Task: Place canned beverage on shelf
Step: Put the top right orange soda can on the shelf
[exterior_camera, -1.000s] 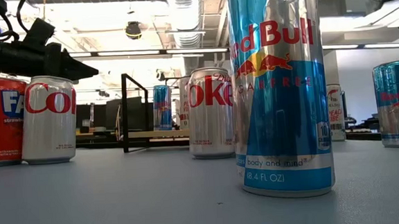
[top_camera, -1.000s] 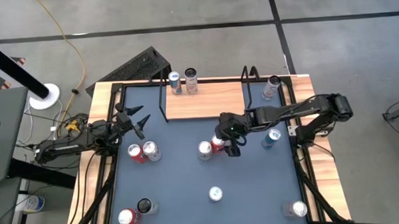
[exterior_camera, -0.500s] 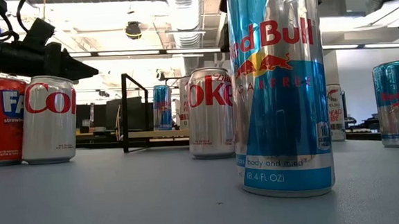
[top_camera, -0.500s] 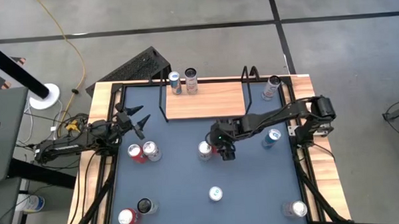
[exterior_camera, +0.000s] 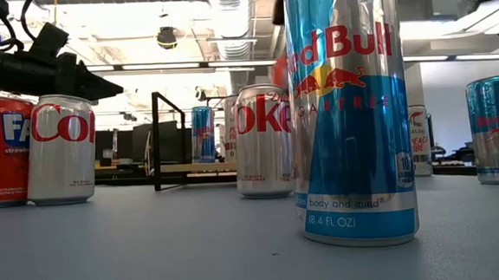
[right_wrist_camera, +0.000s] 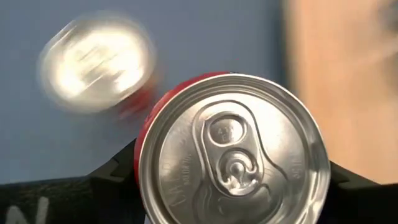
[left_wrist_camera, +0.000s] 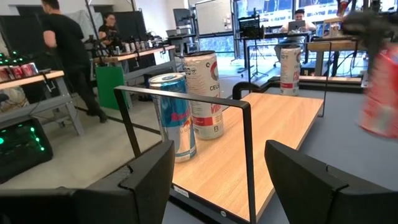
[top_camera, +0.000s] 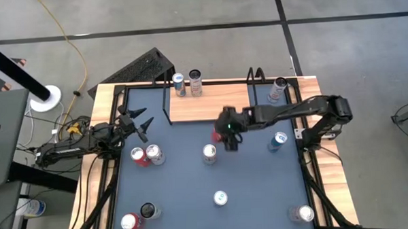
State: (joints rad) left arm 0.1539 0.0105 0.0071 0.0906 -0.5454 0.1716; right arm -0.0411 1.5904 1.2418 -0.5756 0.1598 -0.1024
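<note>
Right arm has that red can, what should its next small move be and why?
Probably keep carrying the red can toward the shelf and set it on bare board. The right pincer grips it just short of the shelf's near edge, and only two cans stand there, at the far left end.

Both arms are dark, near-black jointed links: the left arm (top_camera: 82, 141) is slim, with thin black cables trailing from its base end, and the right arm (top_camera: 296, 111) has a bulkier rounded joint housing (top_camera: 340, 108) at its elbow. The left gripper (top_camera: 139, 122) ends in two pointed black fingers (left_wrist_camera: 149, 176) that in its wrist view are broad, flat, matte wedges with angular edges. The right gripper (top_camera: 230, 129) is a compact black block carrying a small green light, its fingers (right_wrist_camera: 115, 171) matte black with a white marking on the body below.
</note>
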